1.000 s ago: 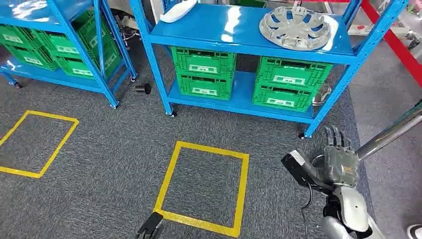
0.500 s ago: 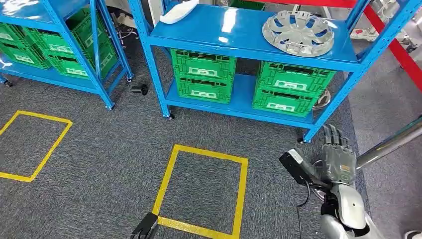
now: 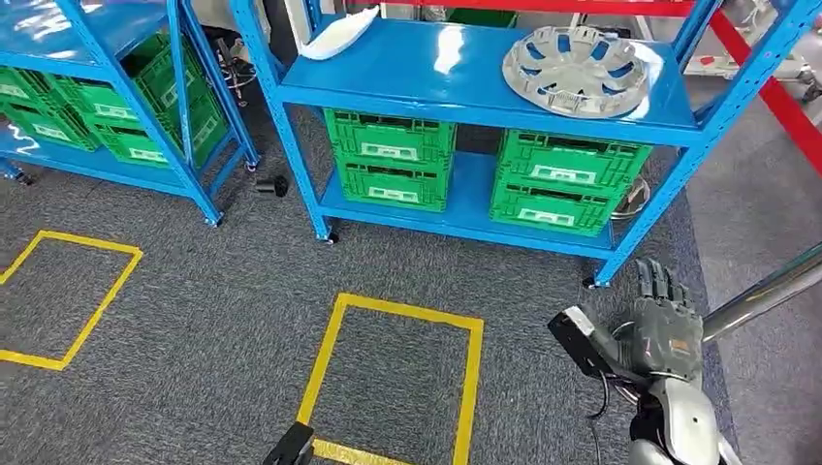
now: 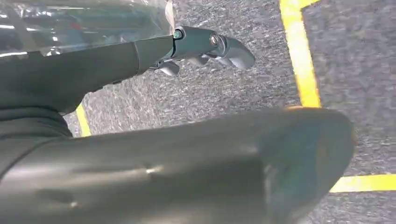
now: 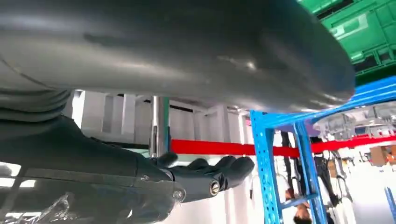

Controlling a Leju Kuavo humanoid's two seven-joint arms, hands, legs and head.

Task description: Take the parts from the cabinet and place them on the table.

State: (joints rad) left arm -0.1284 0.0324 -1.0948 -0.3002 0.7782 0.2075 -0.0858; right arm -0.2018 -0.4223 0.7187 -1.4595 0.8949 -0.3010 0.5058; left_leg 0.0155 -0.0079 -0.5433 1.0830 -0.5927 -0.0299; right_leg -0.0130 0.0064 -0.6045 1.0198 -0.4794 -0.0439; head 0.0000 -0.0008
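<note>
Nothing has been collected yet, by the look of it. The right hand (image 3: 662,325) hangs low beside the blue cabinet (image 3: 485,82), fingers stretched out and apart, holding nothing. Well above and ahead of it, the silver wheel cover (image 3: 575,70) lies on the top shelf, with a white part (image 3: 338,33) farther off toward the other end. The left hand (image 3: 291,448) hangs over the yellow floor marking (image 3: 395,383), fingers extended and empty. Reaching, grasping and carrying to the table all remain.
</note>
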